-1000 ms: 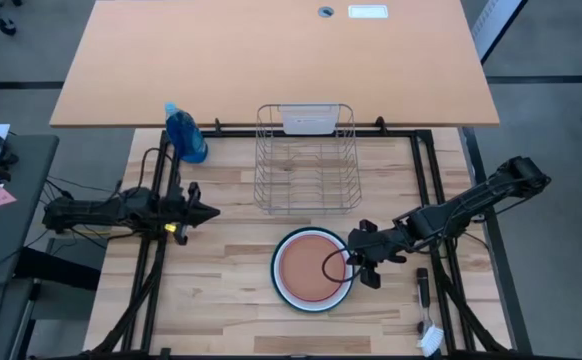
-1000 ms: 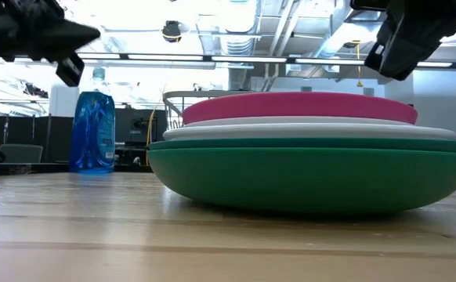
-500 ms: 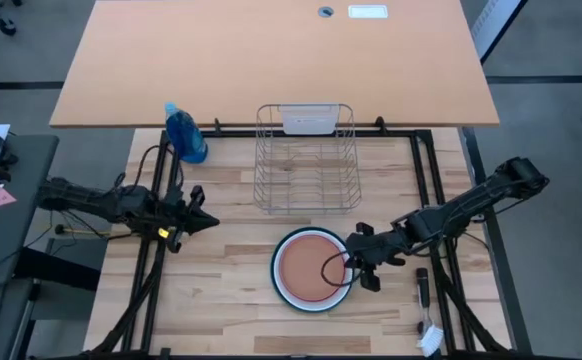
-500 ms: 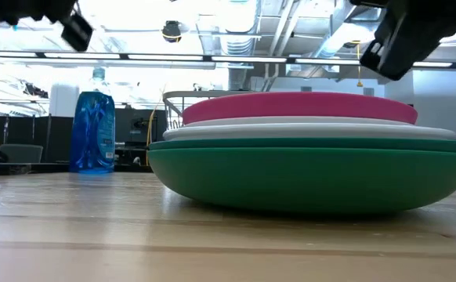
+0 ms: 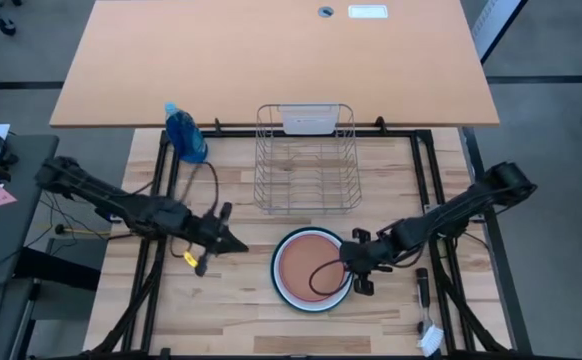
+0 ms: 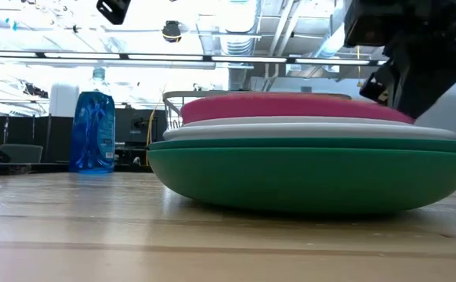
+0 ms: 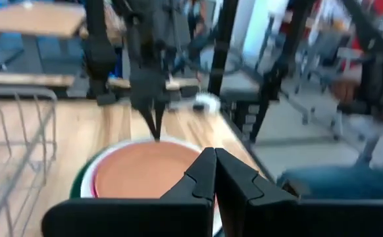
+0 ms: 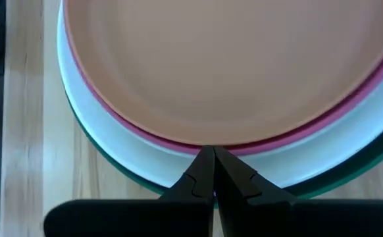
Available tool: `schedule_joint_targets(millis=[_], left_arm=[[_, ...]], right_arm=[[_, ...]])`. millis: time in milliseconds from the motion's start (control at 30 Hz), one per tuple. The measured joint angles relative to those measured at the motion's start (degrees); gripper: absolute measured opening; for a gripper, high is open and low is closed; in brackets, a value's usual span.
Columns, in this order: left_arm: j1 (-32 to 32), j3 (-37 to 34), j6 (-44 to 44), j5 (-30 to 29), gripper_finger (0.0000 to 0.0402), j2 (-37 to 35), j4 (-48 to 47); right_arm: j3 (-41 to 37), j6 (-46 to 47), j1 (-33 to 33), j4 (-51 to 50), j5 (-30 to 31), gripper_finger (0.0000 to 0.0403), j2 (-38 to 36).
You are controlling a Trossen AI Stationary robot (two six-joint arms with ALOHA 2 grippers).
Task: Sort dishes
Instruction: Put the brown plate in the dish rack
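Observation:
A stack of several dishes (image 5: 313, 268) rests on the wooden table. The salmon-orange plate (image 8: 224, 59) is on top, with a magenta-pink plate (image 6: 291, 107), a white plate (image 6: 306, 129) and a dark green plate (image 6: 306, 176) below it. My right gripper (image 5: 350, 262) is shut at the stack's right rim, its tips (image 8: 212, 155) at the pink plate's edge. My left gripper (image 5: 241, 247) is shut, left of the stack and pointing at it; its own view shows its tips (image 7: 212, 158) short of the plates. My right gripper's shut fingertips (image 8: 204, 161) stand at the pink plate's rim (image 8: 178, 141), just under the salmon plate's edge, coming from the table's right side and slanting down. I cannot tell whether they touch the rim. The stack lies flat on the table.
A metal wire dish rack (image 5: 308, 160) stands behind the stack at the table's far side. A blue dish-soap bottle (image 5: 185, 133) is at the far left. A brush with a dark handle (image 5: 422, 285) and a white head lies near the right edge.
My left gripper has swung from the table's left side toward the right and near edge, closing on the stack. My right gripper has moved left and down to the stack's right rim. The plates have not moved.

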Motion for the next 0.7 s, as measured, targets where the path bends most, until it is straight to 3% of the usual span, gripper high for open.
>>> schedule_joint_targets(millis=[167, 333, 700], left_arm=[[-0.3, 4.5, 0.1, 0.2, 0.0000, 5.1, -6.9], [-0.3, 5.8, -0.1, -0.2, 0.0000, 8.5, -7.1], [0.0, 6.3, -0.6, -2.4, 0.0000, 20.2, 2.3]], right_arm=[[0.0, 0.0, 0.0, -0.3, -0.1, 0.0011, 1.1], [0.0, 0.0, -0.2, 0.2, 0.0, 0.0011, 0.7], [0.0, 0.0, -0.2, 1.4, 0.0, 0.0011, 0.9]])
